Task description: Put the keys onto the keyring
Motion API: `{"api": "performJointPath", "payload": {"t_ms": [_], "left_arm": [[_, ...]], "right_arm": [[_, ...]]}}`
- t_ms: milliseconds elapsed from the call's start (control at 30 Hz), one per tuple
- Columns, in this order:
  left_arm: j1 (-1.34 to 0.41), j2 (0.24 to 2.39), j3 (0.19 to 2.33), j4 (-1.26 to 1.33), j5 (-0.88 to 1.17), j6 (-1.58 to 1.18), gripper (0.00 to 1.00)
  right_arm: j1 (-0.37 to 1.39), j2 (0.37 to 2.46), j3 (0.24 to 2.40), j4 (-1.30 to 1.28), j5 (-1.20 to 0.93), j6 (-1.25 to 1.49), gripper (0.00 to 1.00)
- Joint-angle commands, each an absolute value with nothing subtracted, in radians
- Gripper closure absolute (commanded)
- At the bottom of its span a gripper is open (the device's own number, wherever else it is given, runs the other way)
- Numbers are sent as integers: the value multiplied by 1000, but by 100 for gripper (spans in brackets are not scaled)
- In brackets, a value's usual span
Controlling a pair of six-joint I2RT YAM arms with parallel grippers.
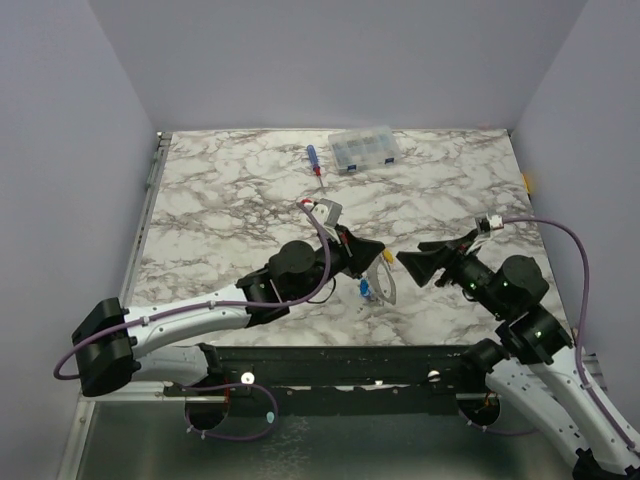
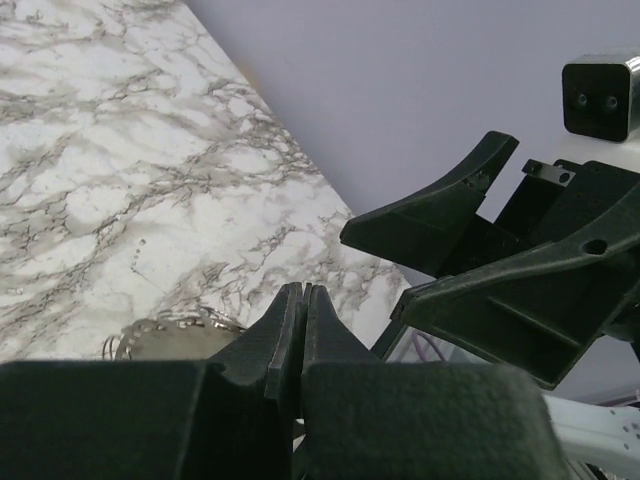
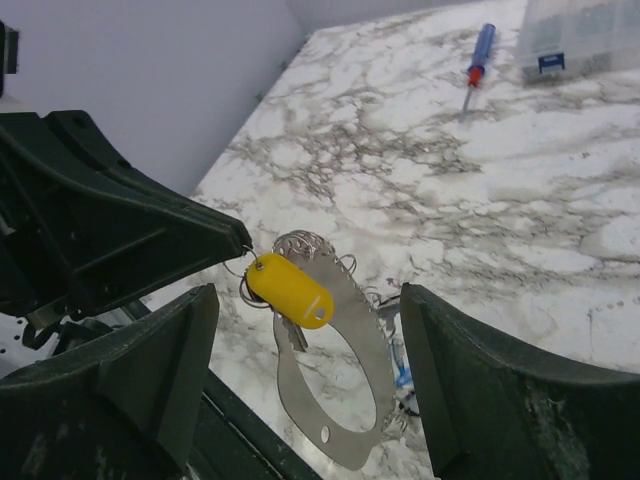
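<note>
The keyring (image 3: 372,335) is a flat grey hoop with a studded rim, held tilted above the marble table (image 1: 230,200). It also shows in the top view (image 1: 388,284) and at the lower left of the left wrist view (image 2: 160,338). A yellow-headed key (image 3: 290,290) hangs at its upper rim. A blue-headed key (image 1: 365,290) hangs from the ring, and part of it shows in the right wrist view (image 3: 401,372). My left gripper (image 1: 380,251) is shut at the ring's upper rim beside the yellow key. My right gripper (image 1: 410,253) is open, its fingers either side of the ring without touching it.
A blue-and-red screwdriver (image 1: 314,161) and a clear compartment box (image 1: 365,150) lie at the back of the table. Both show in the right wrist view, the screwdriver (image 3: 478,58) and the box (image 3: 580,35). Grey walls close off the left, back and right.
</note>
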State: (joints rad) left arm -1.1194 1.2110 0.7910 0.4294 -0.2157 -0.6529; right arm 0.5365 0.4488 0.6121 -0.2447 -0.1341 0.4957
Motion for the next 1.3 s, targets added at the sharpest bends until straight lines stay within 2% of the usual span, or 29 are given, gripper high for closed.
{"api": "performJointPath", "payload": {"t_ms": [0, 267, 633, 933, 1033, 1133, 1267], "left_arm": [[-1116, 1141, 791, 480, -181, -608, 100], [-1108, 1089, 872, 375, -85, -553, 100], [-1108, 1050, 998, 230, 104, -477, 100], [-1108, 1010, 1007, 216, 164, -485, 100], [-1108, 1003, 1006, 217, 173, -489, 100], [-1108, 1001, 1006, 219, 181, -495, 100], [-1108, 1003, 1005, 224, 186, -499, 100]], "right_arm": [[533, 408, 602, -118, -269, 451, 16], [532, 399, 649, -52, -468, 302, 11], [533, 548, 835, -173, -688, 75, 18], [534, 672, 940, -288, -804, -28, 15], [534, 689, 946, -293, -804, -37, 21], [532, 704, 946, -296, -810, -40, 35], [533, 725, 946, -287, -840, -29, 45]]}}
